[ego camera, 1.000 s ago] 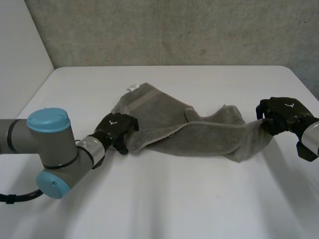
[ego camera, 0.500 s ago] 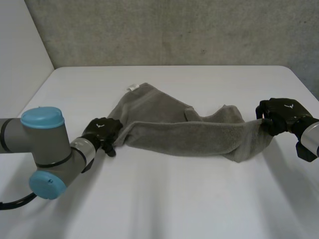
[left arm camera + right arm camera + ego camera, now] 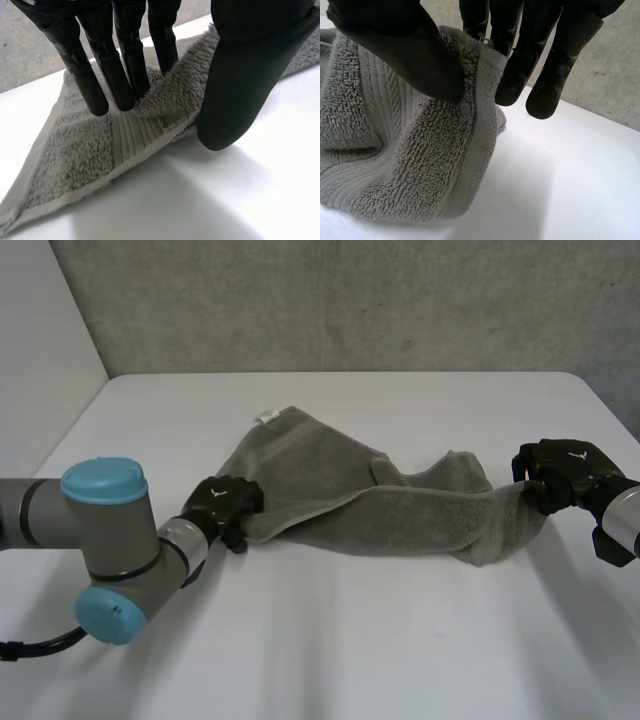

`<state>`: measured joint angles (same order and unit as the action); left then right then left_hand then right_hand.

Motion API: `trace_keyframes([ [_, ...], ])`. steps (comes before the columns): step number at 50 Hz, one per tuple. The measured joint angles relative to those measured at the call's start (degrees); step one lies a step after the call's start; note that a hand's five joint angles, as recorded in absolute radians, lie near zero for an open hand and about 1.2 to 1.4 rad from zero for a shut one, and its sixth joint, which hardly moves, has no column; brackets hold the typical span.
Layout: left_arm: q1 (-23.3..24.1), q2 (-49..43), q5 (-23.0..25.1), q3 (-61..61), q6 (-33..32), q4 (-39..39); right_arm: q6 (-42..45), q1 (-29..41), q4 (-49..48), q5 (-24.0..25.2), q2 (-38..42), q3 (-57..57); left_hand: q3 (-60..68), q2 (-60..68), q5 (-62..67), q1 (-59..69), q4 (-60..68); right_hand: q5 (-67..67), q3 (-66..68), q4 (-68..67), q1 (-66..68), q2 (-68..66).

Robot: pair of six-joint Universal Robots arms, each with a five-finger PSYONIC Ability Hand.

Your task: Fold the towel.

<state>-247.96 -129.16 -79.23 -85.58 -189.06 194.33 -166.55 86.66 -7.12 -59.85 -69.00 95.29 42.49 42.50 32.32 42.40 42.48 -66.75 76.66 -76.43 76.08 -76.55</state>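
At the lower left of the head view, the left arm (image 3: 60, 515) is a thick grey tube with two round light-blue caps (image 3: 103, 483) and a shiny silver band (image 3: 185, 538) at the wrist. The left hand (image 3: 225, 502) and right hand (image 3: 565, 468) are matte black, each bearing a small white mark (image 3: 577, 451), perhaps a logo. The fingers (image 3: 90, 75) are slim rods with rounded tips; the thumb (image 3: 240, 75) is far thicker.

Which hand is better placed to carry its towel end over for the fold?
Probably the right hand: it pinches the towel end raised off the table; the left hand is still part-open around the towel's edge, low on the table.
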Motion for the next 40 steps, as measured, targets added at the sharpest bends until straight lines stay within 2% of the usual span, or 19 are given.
trace_keyframes([
  [11, 0.7, -0.1, -0.2, 1.3, 0.7, 1.9, 0.0, 0.0, 0.0, 0.0, 0.0, 0.1, 8.0, 8.0, 8.1, 8.4, 8.1, 0.0, 0.0, 0.0, 0.0, 0.0],
  [18, 0.6, 0.0, -1.1, 1.7, 1.6, 3.0, 0.0, 0.2, 0.1, 0.0, -0.1, -0.1, 23.0, 23.0, 21.9, 21.5, 23.1, 0.0, 0.0, 0.0, 0.0, 0.0],
  [22, 0.2, 1.2, -2.9, 1.8, 1.7, 3.4, 0.0, 0.3, 0.3, 0.1, -1.0, -0.6, 25.9, 25.9, 24.1, 23.3, 26.1, 0.0, 0.0, 0.0, 0.0, 0.0],
  [26, -0.8, 5.8, -5.0, 1.0, 1.7, 3.6, -0.1, 0.2, 0.8, 0.2, -4.7, -1.3, 26.8, 26.6, 24.8, 23.2, 26.9, 0.0, 0.0, 0.0, 0.0, 0.0],
  [32, -2.3, 18.9, -6.1, -2.9, 1.6, 3.6, -0.4, 0.0, 3.6, 0.7, -14.6, -3.7, 27.1, 26.7, 25.0, 23.2, 27.2, 0.0, 0.0, 0.0, 0.0, 0.0],
  [40, -2.2, 37.9, -5.9, -6.4, 1.1, 3.4, -0.6, -0.2, 13.4, 3.2, -28.9, -12.4, 27.1, 26.9, 24.9, 23.2, 27.3, 0.0, 0.0, 0.0, 0.0, 0.0],
])
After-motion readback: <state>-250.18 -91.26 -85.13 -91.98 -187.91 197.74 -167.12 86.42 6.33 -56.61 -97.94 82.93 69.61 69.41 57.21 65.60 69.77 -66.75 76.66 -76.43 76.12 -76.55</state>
